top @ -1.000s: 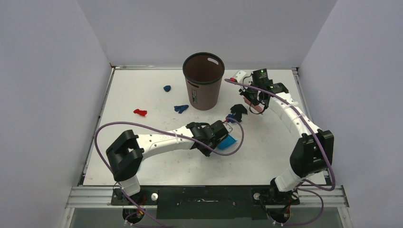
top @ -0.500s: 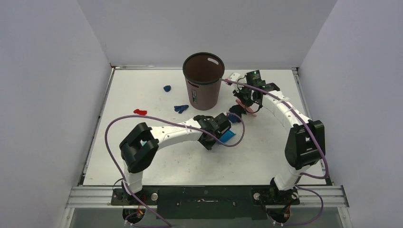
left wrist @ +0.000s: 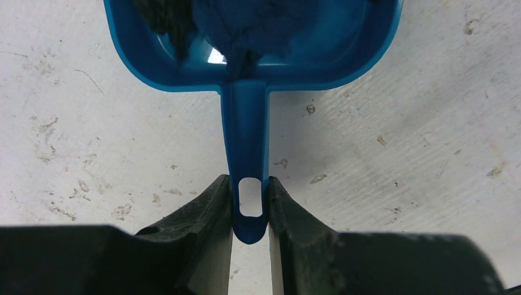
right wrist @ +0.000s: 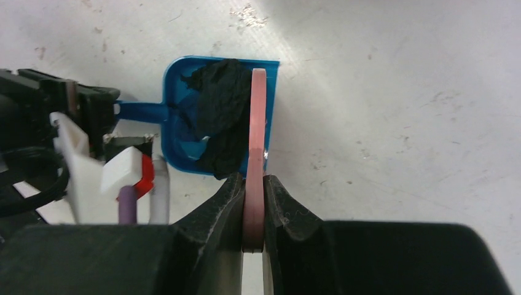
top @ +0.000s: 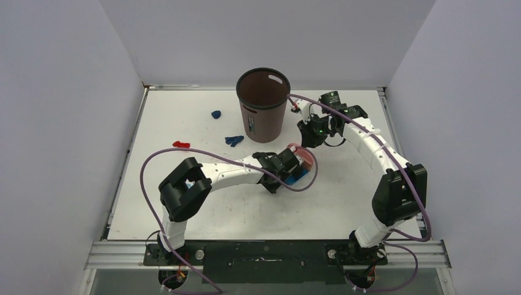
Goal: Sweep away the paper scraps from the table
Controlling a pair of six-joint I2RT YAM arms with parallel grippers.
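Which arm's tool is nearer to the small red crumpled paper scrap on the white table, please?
Left. The left tool lies to the right of the small red crumpled paper scrap; the right tool lies even farther right.

Left arm point(top: 227, 174): reaches from its base toward the middle of the workspace, elbow raised, forearm low and near level. Left gripper point(left wrist: 250, 184): points mostly down, jaws narrowed, pinching the dustpan point(left wrist: 249, 123) at the end of its handle.

Right arm point(top: 368, 144): arcs far out, then bends back leftward. Right gripper point(right wrist: 253, 178): tilted downward, jaws almost together, clamped on the flat brush point(right wrist: 258, 110), seen edge-on.
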